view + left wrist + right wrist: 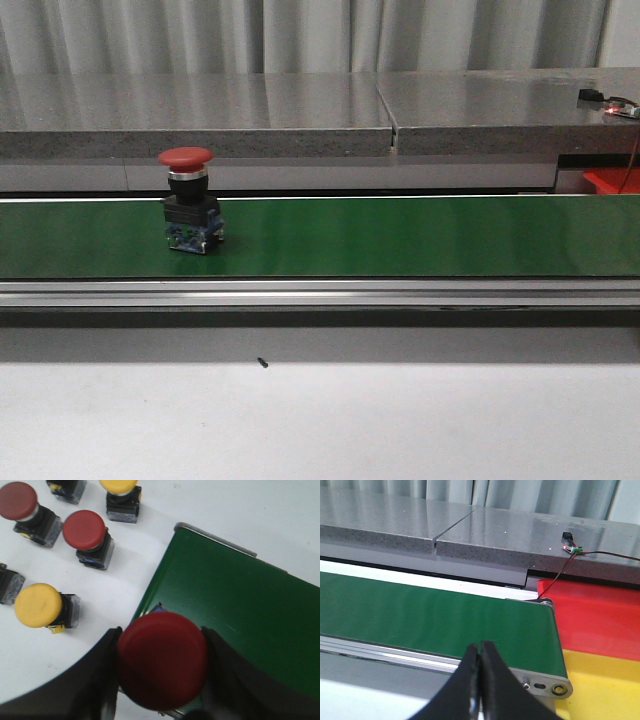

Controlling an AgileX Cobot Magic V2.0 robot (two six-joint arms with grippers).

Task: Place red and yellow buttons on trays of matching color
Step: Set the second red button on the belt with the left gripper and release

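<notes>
My left gripper [161,666] is shut on a red button [162,657], its fingers pressed against both sides of the cap, just above the end of the green conveyor belt [235,600]. Another red button [190,205] stands upright on the belt [400,235] at its left part in the front view, with no gripper near it. My right gripper [480,647] is shut with nothing in it, in front of the belt's other end [430,610]. Past that end lie the red tray [600,620] and the yellow tray [605,680].
On the white table beside the belt's end stand loose buttons: a red one [84,530], a darker red one [17,501], a yellow one [38,605] and another yellow one [119,486]. A grey stone ledge [300,110] runs behind the belt. A corner of the red tray [612,180] shows at the far right.
</notes>
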